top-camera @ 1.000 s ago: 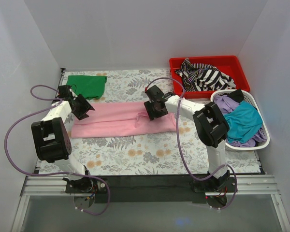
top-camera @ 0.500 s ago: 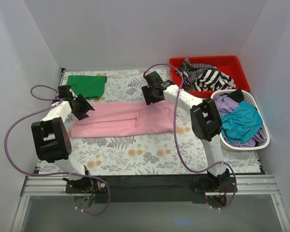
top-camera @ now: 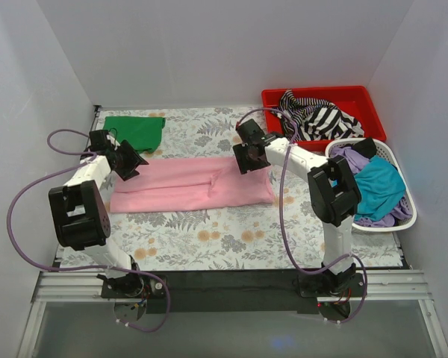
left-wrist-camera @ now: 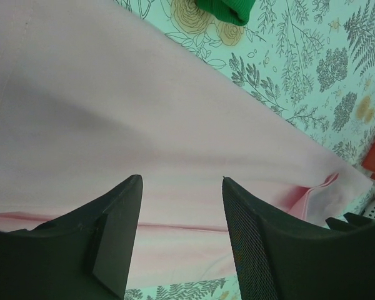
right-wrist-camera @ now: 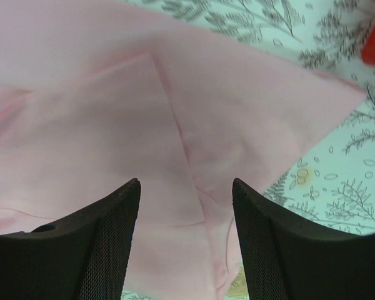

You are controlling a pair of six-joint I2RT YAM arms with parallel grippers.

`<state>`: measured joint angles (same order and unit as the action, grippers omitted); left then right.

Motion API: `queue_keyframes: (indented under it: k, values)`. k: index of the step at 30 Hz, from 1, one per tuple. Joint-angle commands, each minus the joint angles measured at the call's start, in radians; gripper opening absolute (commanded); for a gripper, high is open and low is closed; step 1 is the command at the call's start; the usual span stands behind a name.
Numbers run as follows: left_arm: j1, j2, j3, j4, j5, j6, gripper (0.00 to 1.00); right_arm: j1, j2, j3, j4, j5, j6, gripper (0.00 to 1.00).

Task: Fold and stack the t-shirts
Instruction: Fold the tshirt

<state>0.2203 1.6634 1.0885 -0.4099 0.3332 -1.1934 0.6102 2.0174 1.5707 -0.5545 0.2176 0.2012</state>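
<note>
From above, we see the pink t-shirt (top-camera: 187, 186) lying as a long folded band across the middle of the flowered table (top-camera: 209, 239), with the green t-shirt (top-camera: 134, 132) folded near the far left corner. The left gripper (top-camera: 129, 161) hangs over the band's left end, the right gripper (top-camera: 248, 158) over its far right part. A striped t-shirt (top-camera: 317, 119) lies in the red bin (top-camera: 358, 95); a teal t-shirt (top-camera: 377, 186) and a purple t-shirt (top-camera: 349, 159) fill the white basket (top-camera: 392, 153).

In the left wrist view, the left fingers (left-wrist-camera: 115, 237) stand apart above smooth pink cloth, holding nothing.

In the right wrist view, the right fingers (right-wrist-camera: 112, 244) are likewise spread and empty, above a folded-over flap of the pink t-shirt.
</note>
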Motion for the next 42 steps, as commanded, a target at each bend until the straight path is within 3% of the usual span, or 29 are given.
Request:
queue_keyframes:
  k: [1, 8, 14, 19, 23, 27, 36, 39, 42]
  values:
    - [0.002, 0.021, 0.033, 0.030, -0.009, 0.006, 0.53, -0.030, -0.028, -0.064, 0.021, -0.010, 0.023, 0.67]
    - [0.002, 0.081, 0.013, -0.050, -0.154, 0.006, 0.50, -0.055, 0.056, -0.045, 0.025, -0.101, 0.037, 0.66]
    - [0.004, 0.136, 0.044, -0.217, -0.275, 0.034, 0.48, -0.064, 0.196, 0.147, -0.025, -0.185, 0.043, 0.64]
    - [0.002, 0.085, -0.009, -0.274, -0.241, 0.038, 0.47, -0.072, 0.341, 0.340, -0.079, -0.254, 0.041, 0.66]
    - [0.002, 0.003, -0.057, -0.337, -0.162, 0.034, 0.46, -0.086, 0.478, 0.631, -0.145, -0.334, 0.037, 0.69]
    - [-0.002, -0.074, -0.108, -0.389, -0.077, 0.046, 0.45, -0.109, 0.598, 0.802, -0.174, -0.426, 0.047, 0.71]
    - [-0.004, -0.324, -0.304, -0.480, 0.150, 0.003, 0.44, -0.193, 0.655, 0.824, -0.018, -0.587, 0.055, 0.73]
    - [-0.004, -0.418, -0.315, -0.477, 0.080, 0.009, 0.46, -0.202, 0.595, 0.789, 0.027, -0.564, 0.032, 0.73]
    - [-0.002, -0.473, -0.228, -0.417, 0.053, 0.003, 0.48, -0.202, 0.459, 0.701, 0.099, -0.483, -0.014, 0.74]
